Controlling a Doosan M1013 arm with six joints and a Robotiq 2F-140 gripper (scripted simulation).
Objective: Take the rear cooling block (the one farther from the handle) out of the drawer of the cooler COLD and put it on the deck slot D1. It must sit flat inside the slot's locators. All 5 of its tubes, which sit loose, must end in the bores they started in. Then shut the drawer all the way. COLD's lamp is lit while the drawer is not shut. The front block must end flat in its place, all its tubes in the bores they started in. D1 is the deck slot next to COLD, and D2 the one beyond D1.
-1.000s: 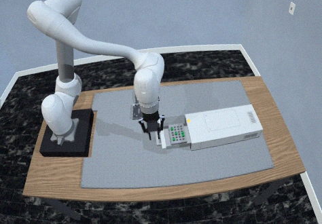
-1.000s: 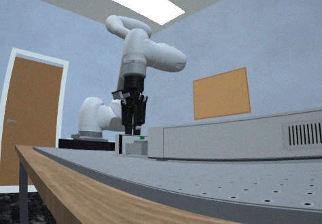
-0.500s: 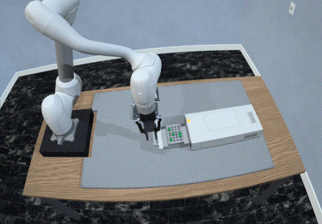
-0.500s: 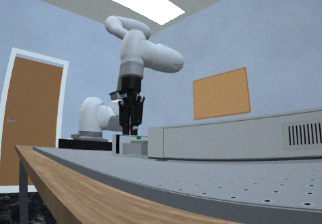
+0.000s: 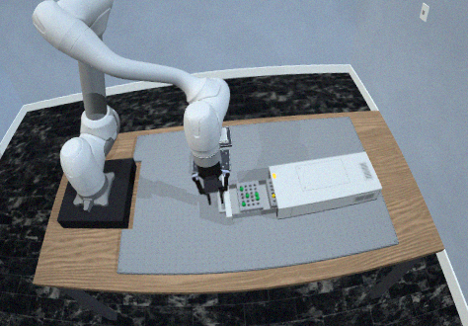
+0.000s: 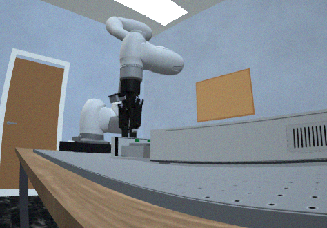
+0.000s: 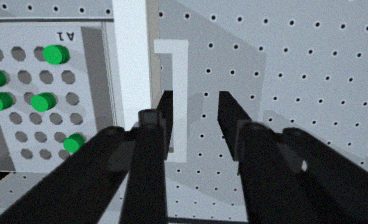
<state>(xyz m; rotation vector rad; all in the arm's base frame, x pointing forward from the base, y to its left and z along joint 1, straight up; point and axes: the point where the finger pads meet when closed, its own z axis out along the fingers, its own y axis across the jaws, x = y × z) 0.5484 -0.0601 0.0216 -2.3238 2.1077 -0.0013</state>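
The cooler COLD [image 5: 336,192] [image 6: 224,142] has its lamp [image 5: 274,176] lit yellow. Its drawer front [image 5: 229,210] [image 7: 132,65] stands out from the body. The front block [image 5: 261,203] [image 7: 30,37], with several green tubes, lies in the drawer. The rear block [image 5: 271,190] shows only a strip with yellow at the housing's edge; the rest is hidden. My gripper [image 5: 215,202] [image 6: 129,135] [image 7: 195,105] is partly open. Its fingers stand on either side of the handle bar [image 7: 180,75], one between bar and drawer front, against the bar, one outside, with a gap. The slot D1 [image 5: 226,161] is partly hidden by the arm.
The slot D2 [image 5: 228,145] lies beyond D1, partly behind the arm. The perforated deck [image 5: 197,251] [image 7: 305,65] lies around the cooler and drawer. The robot's black base [image 5: 94,219] stands at the table's left. COLD's housing overhangs the rear part of the drawer.
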